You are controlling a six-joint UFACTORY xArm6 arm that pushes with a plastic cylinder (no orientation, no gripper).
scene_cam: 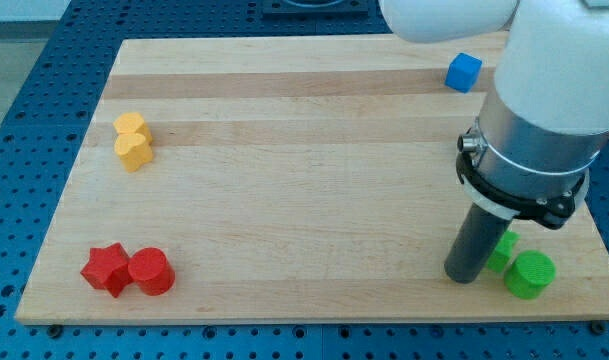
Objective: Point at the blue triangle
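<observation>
Blue triangle: not identifiable as such. The only blue piece in view is a blue block [464, 72] that looks like a cube, with a lighter top face and darker sides. It sits near the far right corner of the wooden board [284, 120], close to the top edge. Whether another blue piece lies behind the arm cannot be told.

Items, from the view's left to its right:

1. Yellow block [130, 125], rounded, near the left edge in the upper half of the board.
2. Second yellow block [134, 152], touching the first on the side towards the view's bottom. Its exact shape is unclear.
3. Red star [106, 269], near the bottom left corner.
4. Red cylinder [151, 271], upright, touching the star's right side.
5. My tip [463, 279], the lower end of the dark rod, down at the board near the bottom right corner. It is a bare rod with nothing to open or close, and it holds nothing. It is well apart from the blue block and just left of the green pieces.
6. Green block [502, 250], partly hidden behind the rod, so its shape is not readable.
7. Green cylinder [530, 274], upright, just beside the other green block and close to the bottom edge.

Support: the board lies on a blue perforated table [24, 100].
</observation>
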